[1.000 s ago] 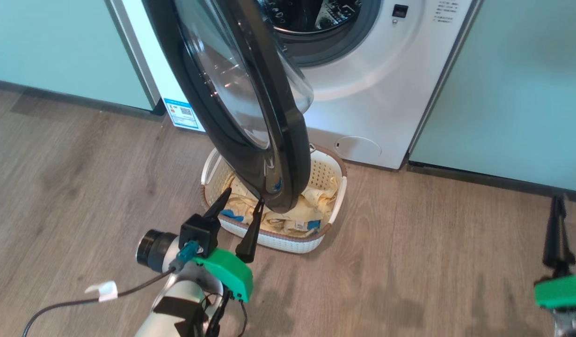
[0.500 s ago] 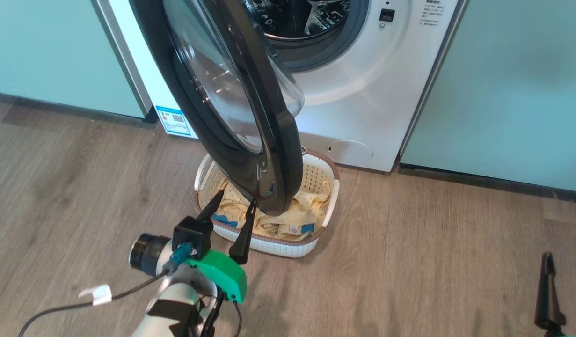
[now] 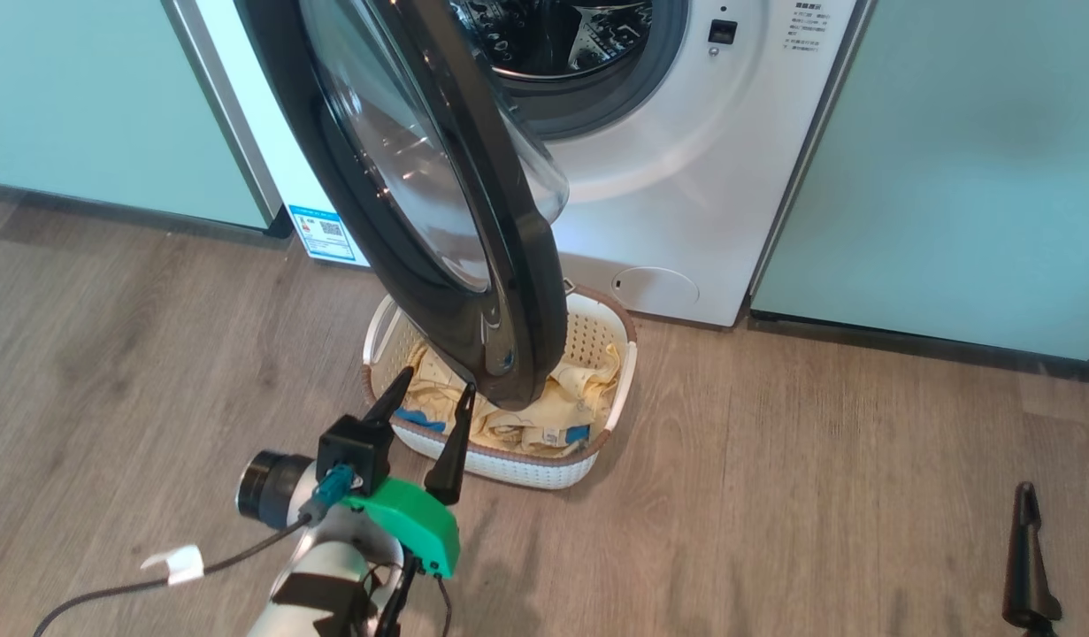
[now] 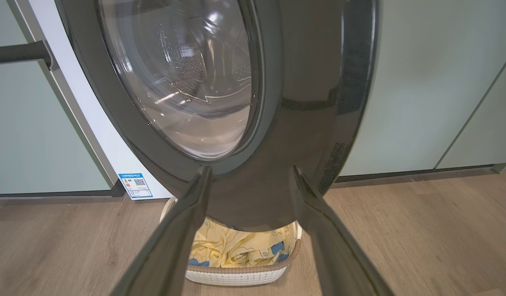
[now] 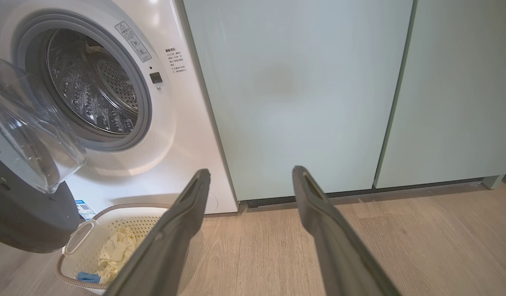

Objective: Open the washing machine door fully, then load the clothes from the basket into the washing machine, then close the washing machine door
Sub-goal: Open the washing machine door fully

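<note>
Washing machine door (image 3: 438, 221) stands swung outward, its lower rim over the basket (image 3: 517, 464) of yellow clothes (image 3: 544, 416). Left gripper (image 3: 437, 379), 2 fingers spread and empty, near that rim; right gripper (image 3: 1064, 500) likewise spread, well apart.

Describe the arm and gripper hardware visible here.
The left gripper: two long, dark, tapered fingers on a black block, green plastic bracket behind it, teal connector. White forearm with black tape; black cable carrying a white tag. The right gripper: same dark fingers.
</note>
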You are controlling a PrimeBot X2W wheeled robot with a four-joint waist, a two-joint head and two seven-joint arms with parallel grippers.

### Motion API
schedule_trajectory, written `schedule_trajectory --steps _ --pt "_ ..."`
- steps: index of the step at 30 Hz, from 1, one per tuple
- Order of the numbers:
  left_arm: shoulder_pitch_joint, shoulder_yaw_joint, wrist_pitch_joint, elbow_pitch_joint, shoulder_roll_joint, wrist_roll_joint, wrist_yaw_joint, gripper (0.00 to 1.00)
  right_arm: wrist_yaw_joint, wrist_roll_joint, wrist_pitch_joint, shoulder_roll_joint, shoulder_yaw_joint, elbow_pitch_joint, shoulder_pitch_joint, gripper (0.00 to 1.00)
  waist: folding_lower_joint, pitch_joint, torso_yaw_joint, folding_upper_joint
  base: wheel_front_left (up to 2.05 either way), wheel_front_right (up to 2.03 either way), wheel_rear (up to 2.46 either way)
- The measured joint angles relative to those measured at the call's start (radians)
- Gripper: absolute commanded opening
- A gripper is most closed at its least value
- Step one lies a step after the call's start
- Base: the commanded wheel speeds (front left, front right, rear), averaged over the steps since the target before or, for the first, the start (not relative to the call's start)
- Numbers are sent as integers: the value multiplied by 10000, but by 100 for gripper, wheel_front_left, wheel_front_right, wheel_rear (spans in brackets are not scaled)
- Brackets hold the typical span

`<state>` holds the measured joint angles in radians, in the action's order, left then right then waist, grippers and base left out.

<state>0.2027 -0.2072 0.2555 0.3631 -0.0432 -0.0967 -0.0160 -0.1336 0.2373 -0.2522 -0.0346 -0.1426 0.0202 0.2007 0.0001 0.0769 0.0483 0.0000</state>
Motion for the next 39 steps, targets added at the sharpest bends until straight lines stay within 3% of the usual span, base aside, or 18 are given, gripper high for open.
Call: schedule_trajectory --steps 6,7,8,9,26,34,39 --pt "3 40 0 0 2 0 0 100 0 2 -2 2 -4 -13 0 100 0 23 -1 0 0 0 0" --pt "3 54 0 2 2 0 0 84 0 2 -2 2 -4 -17 0 100 -1 31 -9 0 0 0 0" --pt "6 67 -2 21 2 2 -2 24 0 2 0 4 -4 -17 0 100 0 37 -14 0 0 0 0" --pt "14 73 0 86 -4 25 -6 0 0 2 -2 4 -2 -19 0 100 0 40 -19 0 0 0 0" --pt "778 516 0 -77 -153 104 138 0 0 82 -2 8 -4 -12 -2 100 0 62 -29 0 0 0 0" --pt "2203 897 2 -1685 -700 685 690 0 0 105 0 10 -15 13 -1 100 0 -23 0 0 0 0 0" --pt "3048 982 12 -3003 -779 874 807 0 0 182 0 10 -35 27 -1 100 -1 -88 -42 1 0 0 0"
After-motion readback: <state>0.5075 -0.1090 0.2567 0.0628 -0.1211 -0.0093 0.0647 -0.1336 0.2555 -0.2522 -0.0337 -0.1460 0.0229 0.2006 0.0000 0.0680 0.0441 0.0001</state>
